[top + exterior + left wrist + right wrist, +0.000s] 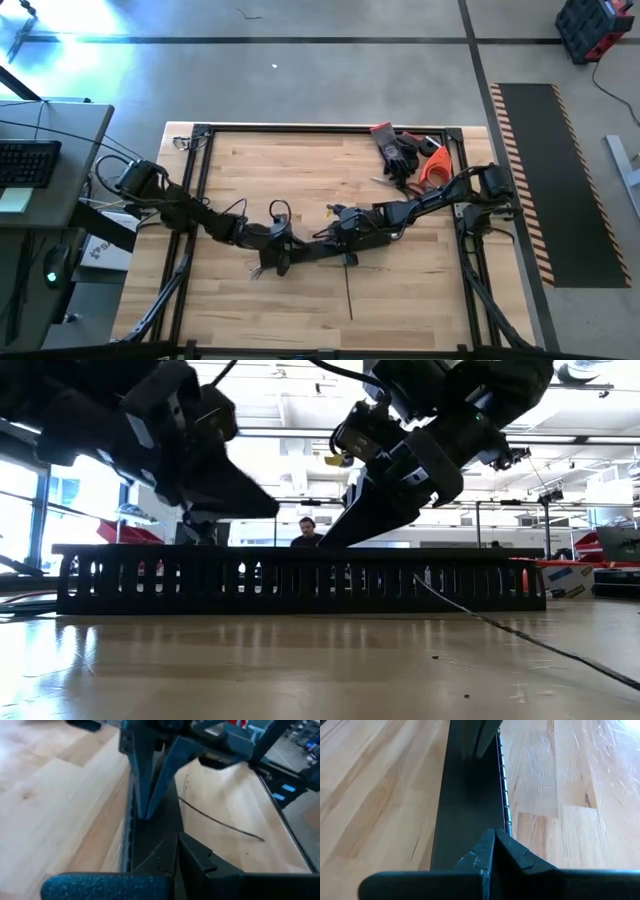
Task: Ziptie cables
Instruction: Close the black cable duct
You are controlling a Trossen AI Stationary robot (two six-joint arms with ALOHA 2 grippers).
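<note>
A black comb-toothed slotted duct [305, 252] [300, 580] lies across the middle of the wooden table. Some cables are in view. My left gripper [293, 252] [175, 842] comes in from the table's left, shut, over the duct's flat top [150, 845]. My right gripper [318, 246] [494, 837] comes in from the right, also shut, a little farther along the same top [470, 795]. The two face each other. A thin black strip [350, 295] [220, 822] lies flat on the wood on the duct's near side. My left gripper slants down from the table's left, its shut fingers along the duct. Its fingertips [215, 538] hover a little above the duct's top. My right gripper slants down from the table's right. Its shut fingertips [145, 812] stand on the duct's top near one long edge. The duct lies flat on the table.
Dark gloves [395, 150] and an orange tool [432, 165] lie at the table's far right corner. A black frame [200, 130] runs around the tabletop. A person [307, 532] sits in the room beyond. Bare wood spreads on the duct's near side.
</note>
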